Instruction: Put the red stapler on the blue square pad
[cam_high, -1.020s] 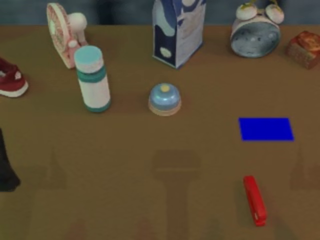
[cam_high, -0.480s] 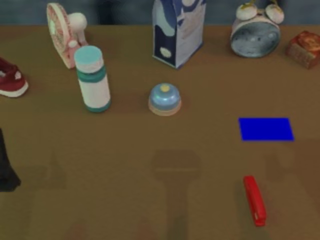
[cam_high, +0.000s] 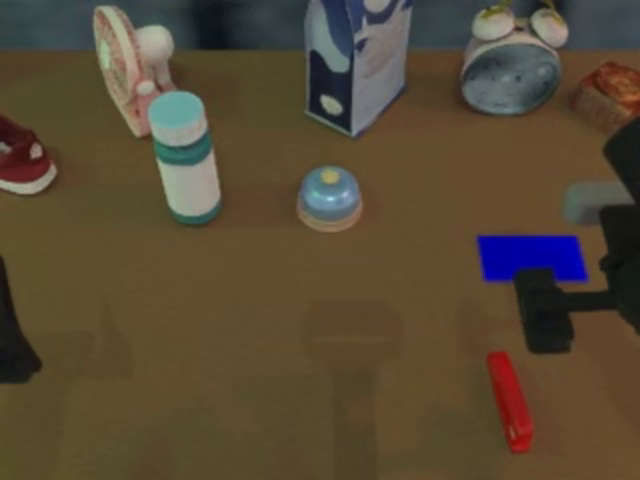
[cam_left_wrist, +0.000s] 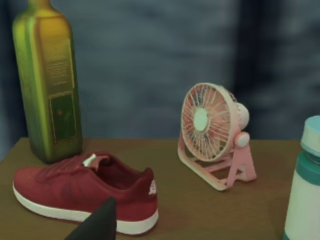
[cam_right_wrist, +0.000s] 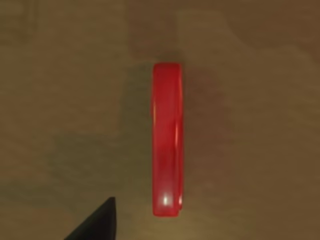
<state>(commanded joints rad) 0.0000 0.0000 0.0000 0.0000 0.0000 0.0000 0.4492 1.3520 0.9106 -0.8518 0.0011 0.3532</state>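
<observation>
Right tool (cam_high: 545, 312) has entered over brown table (cam_high: 300, 300).

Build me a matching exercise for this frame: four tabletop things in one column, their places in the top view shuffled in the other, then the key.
Things
1. red stapler
2. blue square pad
3. service bell
4. red shoe

Places
A. at the left edge
B. near the table's centre
C. front right, nearest the camera edge
D. right side, just behind the right end effector

Pairs: 1-C, 2-D, 3-B, 4-A
</observation>
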